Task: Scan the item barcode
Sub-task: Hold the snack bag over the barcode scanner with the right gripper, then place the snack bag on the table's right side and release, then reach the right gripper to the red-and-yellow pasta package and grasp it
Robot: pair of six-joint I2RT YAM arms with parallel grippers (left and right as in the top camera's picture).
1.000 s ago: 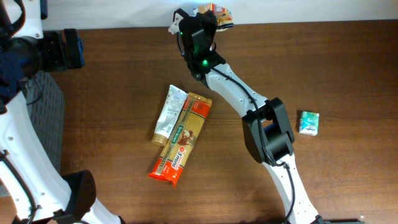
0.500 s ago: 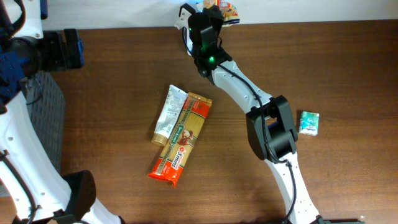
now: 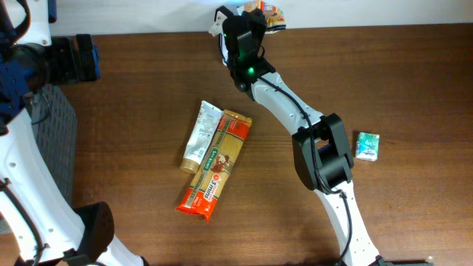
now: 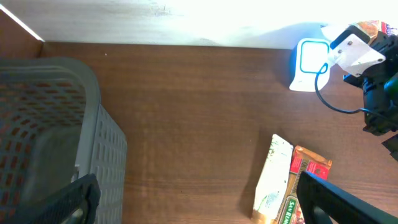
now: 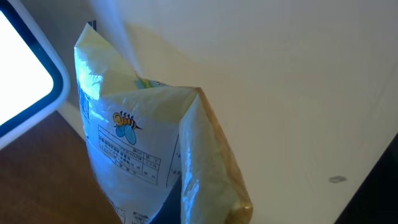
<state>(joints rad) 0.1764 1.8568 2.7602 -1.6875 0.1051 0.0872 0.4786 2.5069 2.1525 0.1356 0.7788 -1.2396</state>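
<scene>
My right gripper (image 3: 253, 18) is shut on a crinkly snack bag (image 3: 267, 12) at the table's back edge. In the right wrist view the bag (image 5: 140, 149) fills the middle, its printed white back with a bee logo facing the camera. The scanner's bright lit face (image 5: 22, 74) is just left of it. From the left wrist the scanner (image 4: 309, 65) is a small white stand glowing blue, with the right arm beside it. My left gripper (image 4: 199, 208) is open and holds nothing, hovering over bare wood by the basket.
A grey mesh basket (image 4: 43, 124) stands at the table's left. A red-and-tan pasta packet (image 3: 216, 166) and a white tube (image 3: 201, 137) lie side by side mid-table. A small green pack (image 3: 367, 145) lies at the right.
The right arm carried the snack bag a little to the right and further back, and is moving now. The left arm and the items on the table stayed put.
</scene>
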